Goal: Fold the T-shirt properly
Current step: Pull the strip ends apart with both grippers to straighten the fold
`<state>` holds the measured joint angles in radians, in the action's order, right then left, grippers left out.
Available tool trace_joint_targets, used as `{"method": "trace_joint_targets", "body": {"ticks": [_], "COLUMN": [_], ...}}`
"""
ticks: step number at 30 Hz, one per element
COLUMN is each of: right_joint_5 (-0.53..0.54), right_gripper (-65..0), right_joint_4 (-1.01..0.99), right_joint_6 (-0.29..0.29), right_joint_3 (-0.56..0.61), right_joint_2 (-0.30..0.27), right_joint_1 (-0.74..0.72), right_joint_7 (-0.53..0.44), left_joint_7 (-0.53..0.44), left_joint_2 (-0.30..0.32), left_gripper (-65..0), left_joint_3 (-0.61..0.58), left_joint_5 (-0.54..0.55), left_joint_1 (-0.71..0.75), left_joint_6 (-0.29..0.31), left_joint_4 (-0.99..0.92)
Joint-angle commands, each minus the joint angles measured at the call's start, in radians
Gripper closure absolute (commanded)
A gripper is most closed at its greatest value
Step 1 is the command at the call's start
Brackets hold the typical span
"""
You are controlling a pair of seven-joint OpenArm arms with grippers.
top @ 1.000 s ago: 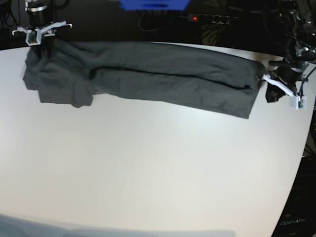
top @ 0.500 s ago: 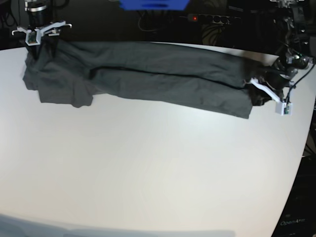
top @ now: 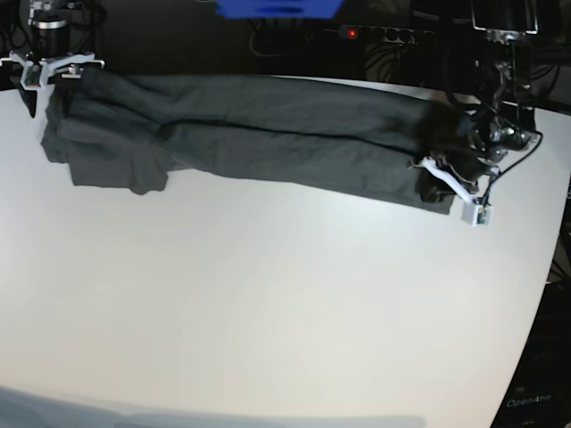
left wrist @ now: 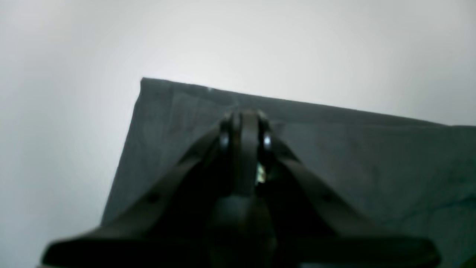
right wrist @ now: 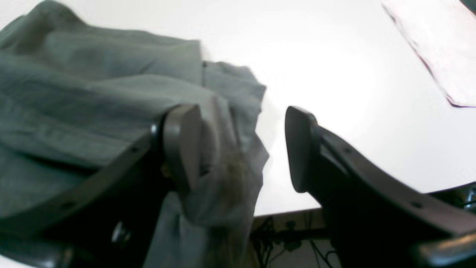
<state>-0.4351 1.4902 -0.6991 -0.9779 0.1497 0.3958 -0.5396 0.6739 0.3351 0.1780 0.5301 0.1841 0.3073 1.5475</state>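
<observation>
The dark grey T-shirt lies as a long folded band across the far side of the white table. At the band's right end in the base view, my left gripper is shut above the cloth. Its wrist view shows the pinched fingertips over the flat T-shirt, close to a square corner. My right gripper stands open at the other, bunched end by the table's far edge. In the right wrist view the crumpled T-shirt touches one finger of the right gripper; the other finger is free.
A power strip with a red light and a blue object sit behind the table. Cables hang below the table's edge near the right gripper. The table's rounded edge runs down the right side of the base view.
The left gripper has moved leftward over the shirt's right end, which has stayed in place. The right gripper has opened wider and shifted slightly left and back.
</observation>
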Motion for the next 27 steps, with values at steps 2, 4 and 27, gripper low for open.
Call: {"method": "trace_joint_targets", "body": {"ticks": [2, 4, 27], "right_joint_5": [0.020, 0.020, 0.022], "right_gripper": [-32.4, -26.0, -0.1], "right_joint_4": [0.019, 0.019, 0.080], "right_joint_6": [0.001, 0.001, 0.001], "right_joint_3": [-0.008, -0.008, 0.034], "right_joint_2": [-0.008, -0.008, -0.015], "right_joint_1": [0.005, -0.001, -0.080], "right_joint_7": [-0.029, -0.029, -0.021], "left_joint_7": [-0.021, -0.023, -0.124], "left_joint_2": [0.012, 0.012, -0.043], "left_gripper": [-3.3, -3.3, -3.3], "left_joint_3": [-0.015, -0.031, -0.031], "left_joint_5": [0.009, 0.008, -0.202], "left_joint_1": [-0.018, -0.030, -0.084], "left_joint_6": [0.003, 0.003, 0.005], "left_joint_4": [-0.025, -0.055, -0.282]}}
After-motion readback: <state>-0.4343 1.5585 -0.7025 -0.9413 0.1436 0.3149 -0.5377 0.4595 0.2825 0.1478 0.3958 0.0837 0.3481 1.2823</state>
